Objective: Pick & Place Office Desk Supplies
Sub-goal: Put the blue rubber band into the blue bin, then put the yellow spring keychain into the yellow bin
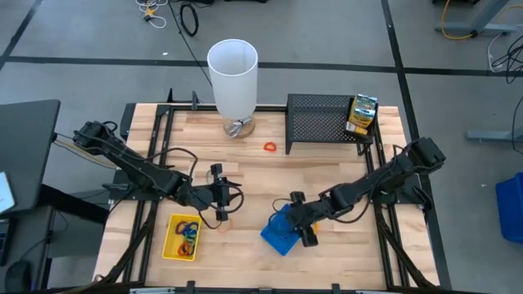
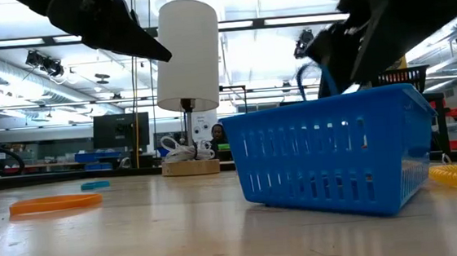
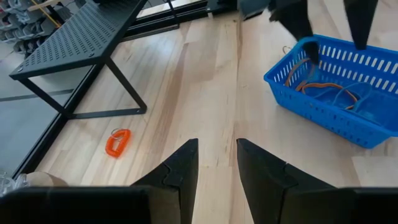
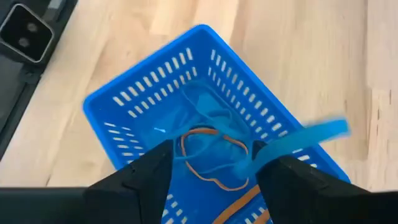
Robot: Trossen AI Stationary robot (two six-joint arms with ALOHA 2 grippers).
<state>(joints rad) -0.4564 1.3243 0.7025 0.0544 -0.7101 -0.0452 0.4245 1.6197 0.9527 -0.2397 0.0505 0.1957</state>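
The blue tray sits on the table's near middle and holds an orange-brown band and blue bands. My right gripper hovers open just above it. A blue rubber band stretches from between its fingers out past one fingertip. My left gripper is open and empty above bare wood, left of the blue tray. The yellow tray at the near left holds several coloured bands. Orange bands lie loose on the table. My right gripper comes at the blue tray from above with its fingers apart. The blue rubber band's middle runs beside one fingertip; I cannot tell whether it touches that finger or is loose in the air above the tray.
The tall white cylinder stands at the far middle on a round wooden base. The black mesh rack is at the far right, with a green-yellow box on its right end. Bare wood lies between the two arms.
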